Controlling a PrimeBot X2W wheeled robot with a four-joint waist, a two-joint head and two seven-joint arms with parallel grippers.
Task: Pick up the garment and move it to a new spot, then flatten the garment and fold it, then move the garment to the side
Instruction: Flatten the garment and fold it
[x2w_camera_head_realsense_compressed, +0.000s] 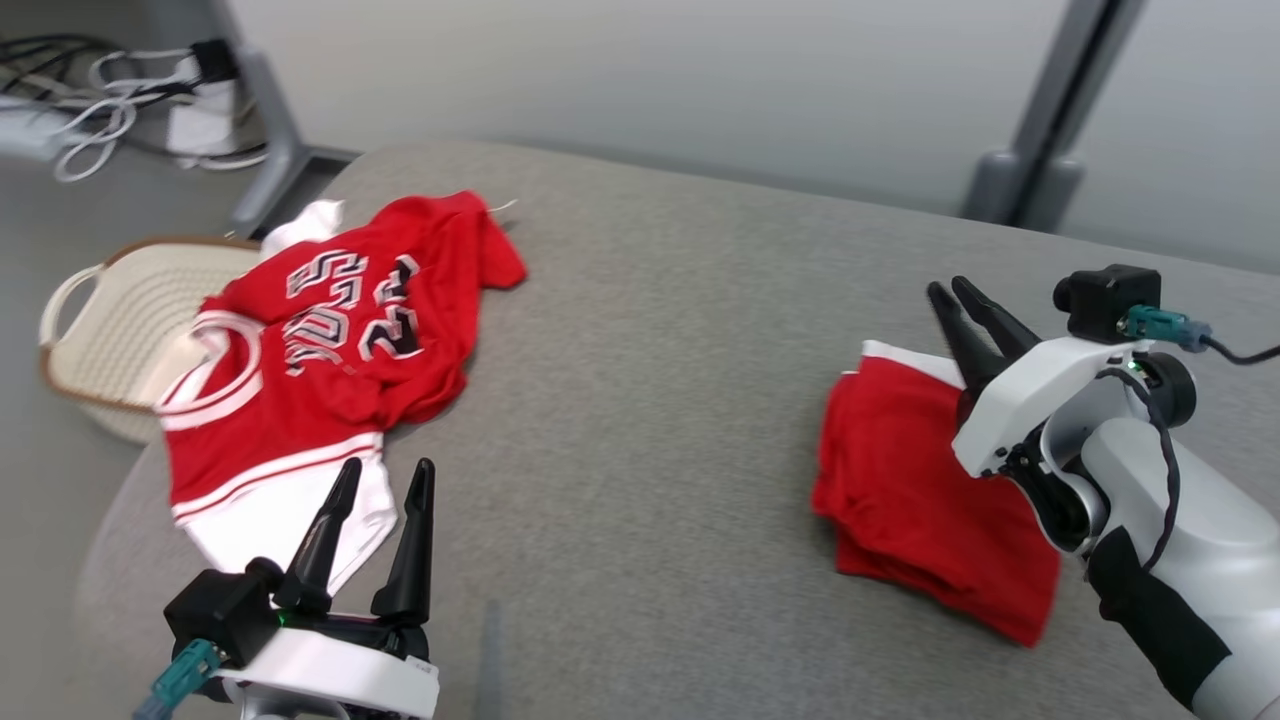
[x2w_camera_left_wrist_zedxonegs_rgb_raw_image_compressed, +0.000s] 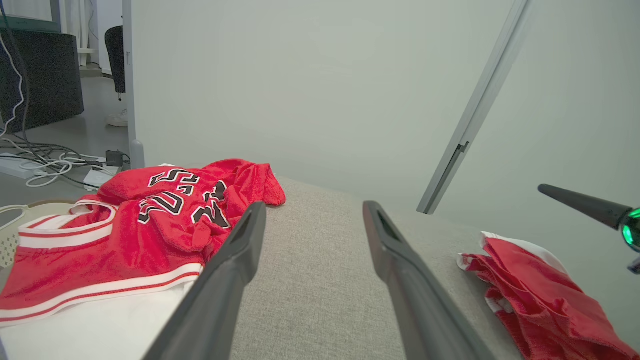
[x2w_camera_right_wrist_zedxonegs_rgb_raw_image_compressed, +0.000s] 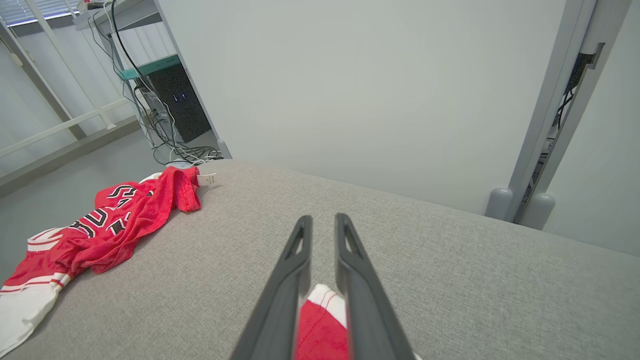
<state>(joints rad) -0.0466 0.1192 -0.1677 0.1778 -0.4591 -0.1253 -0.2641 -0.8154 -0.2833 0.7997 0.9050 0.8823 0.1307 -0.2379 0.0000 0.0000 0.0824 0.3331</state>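
The garment (x2w_camera_head_realsense_compressed: 900, 490) is red with a white edge and lies folded flat on the right side of the grey padded surface (x2w_camera_head_realsense_compressed: 660, 400); it also appears in the left wrist view (x2w_camera_left_wrist_zedxonegs_rgb_raw_image_compressed: 540, 295). My right gripper (x2w_camera_head_realsense_compressed: 948, 286) hovers over the garment's far edge, its fingers parted by a narrow gap with nothing between the tips. In the right wrist view the gripper (x2w_camera_right_wrist_zedxonegs_rgb_raw_image_compressed: 323, 218) points past the garment (x2w_camera_right_wrist_zedxonegs_rgb_raw_image_compressed: 320, 330), which lies beneath the fingers. My left gripper (x2w_camera_head_realsense_compressed: 390, 465) is wide open and empty near the front left, also seen in its own wrist view (x2w_camera_left_wrist_zedxonegs_rgb_raw_image_compressed: 315, 205).
A crumpled red jersey (x2w_camera_head_realsense_compressed: 330, 330) with black-and-white lettering lies over white cloth (x2w_camera_head_realsense_compressed: 270, 520) at the left edge. A woven basket (x2w_camera_head_realsense_compressed: 110, 310) stands on the floor beside it. Cables (x2w_camera_head_realsense_compressed: 100, 110) lie at the far left. A grey post (x2w_camera_head_realsense_compressed: 1040, 150) rises behind the surface.
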